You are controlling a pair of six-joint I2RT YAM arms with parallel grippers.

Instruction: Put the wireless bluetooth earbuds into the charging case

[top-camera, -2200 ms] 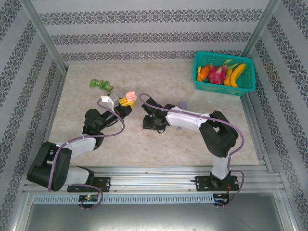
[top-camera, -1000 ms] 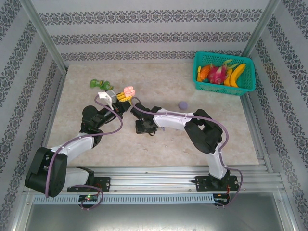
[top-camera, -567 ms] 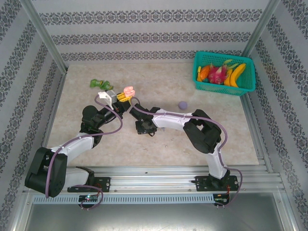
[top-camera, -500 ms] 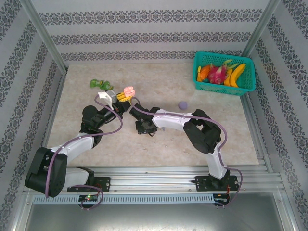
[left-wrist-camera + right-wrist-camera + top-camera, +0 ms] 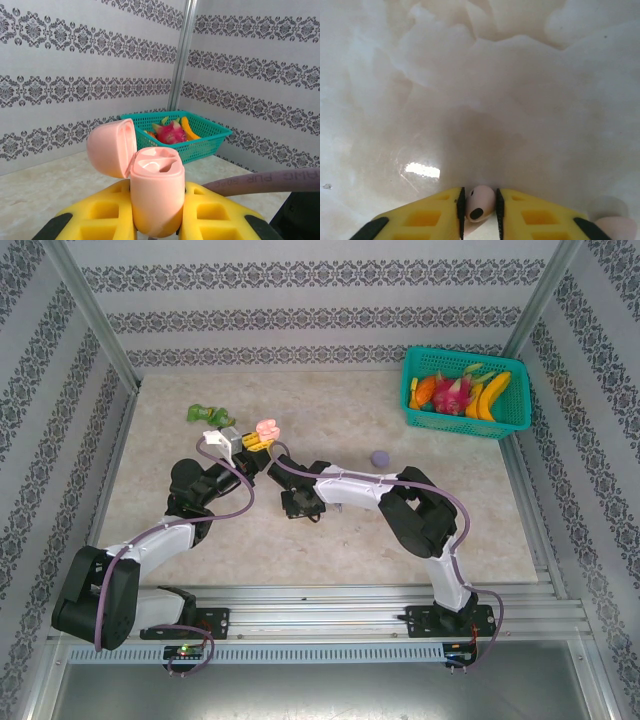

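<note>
A pale pink charging case (image 5: 156,200) stands upright between the yellow fingers of my left gripper (image 5: 156,222), which is shut on it. Its lid (image 5: 112,147) is swung open to the left, and the two sockets on top look empty. From above, the case (image 5: 266,429) is held off the table at centre left. My right gripper (image 5: 479,212) points down at the table, its pads closed against both sides of a pale pink earbud (image 5: 479,202). A second pink earbud (image 5: 616,226) lies just to the right. From above, the right gripper (image 5: 300,505) sits just in front of the case.
A teal basket (image 5: 466,422) of toy fruit stands at the back right, also seen as the basket (image 5: 210,140) in the left wrist view. A small lilac round case (image 5: 379,457) lies mid-table. A green object (image 5: 210,417) lies at the back left. Patterned walls enclose the table.
Over two seconds the right arm has swung left and settled near the left gripper. Its fingers have closed in on the pink earbud. The left arm has barely moved in the last second.
</note>
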